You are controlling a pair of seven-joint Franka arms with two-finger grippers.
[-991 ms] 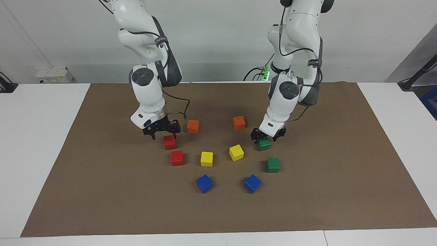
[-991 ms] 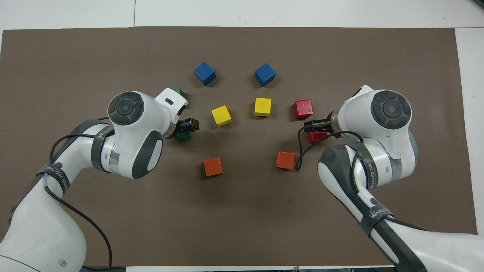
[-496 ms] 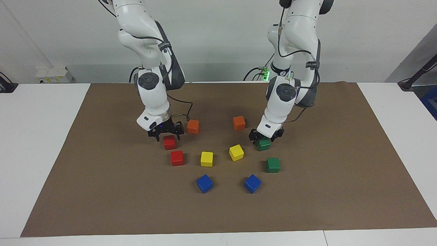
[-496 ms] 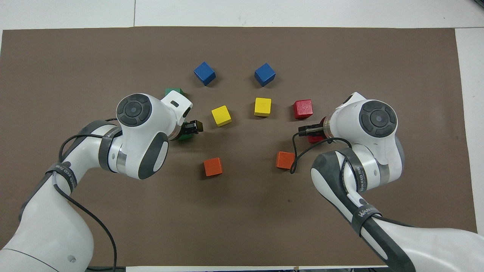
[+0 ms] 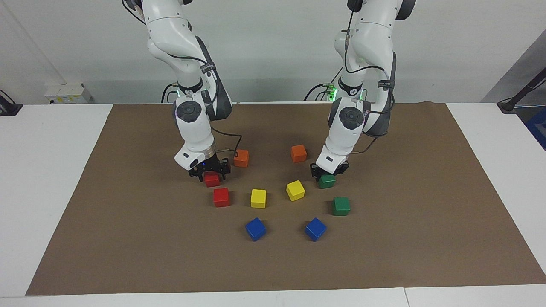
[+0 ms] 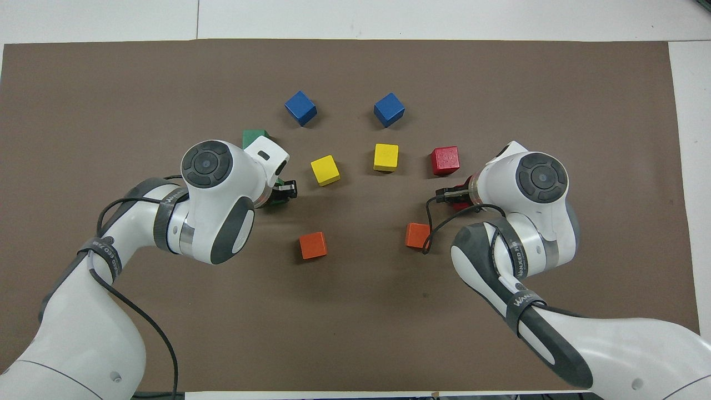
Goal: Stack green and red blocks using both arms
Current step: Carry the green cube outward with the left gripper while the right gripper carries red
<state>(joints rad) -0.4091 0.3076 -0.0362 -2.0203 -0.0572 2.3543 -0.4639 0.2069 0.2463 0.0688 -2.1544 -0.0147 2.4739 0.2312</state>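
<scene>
My right gripper (image 5: pixel 210 174) is low over a red block (image 5: pixel 211 181), with its open fingers astride the block's top. A second red block (image 5: pixel 221 197) lies just farther from the robots, free on the mat; it also shows in the overhead view (image 6: pixel 445 160). My left gripper (image 5: pixel 326 172) is closed on a green block (image 5: pixel 327 182), with its fingers on either side. The second green block (image 5: pixel 341 206) lies farther out, free. In the overhead view both wrists hide most of the blocks under the grippers.
Two orange cubes (image 5: pixel 241 157) (image 5: pixel 298 153) lie between the grippers, nearer to the robots. Two yellow cubes (image 5: pixel 258 198) (image 5: pixel 295 190) sit mid-mat, and two blue cubes (image 5: pixel 255 229) (image 5: pixel 315 229) lie farthest out. All rest on a brown mat (image 5: pixel 405 238).
Both grippers have come down and drawn slightly toward the robots, closing onto the tops of the nearer red and green blocks. No block has moved.
</scene>
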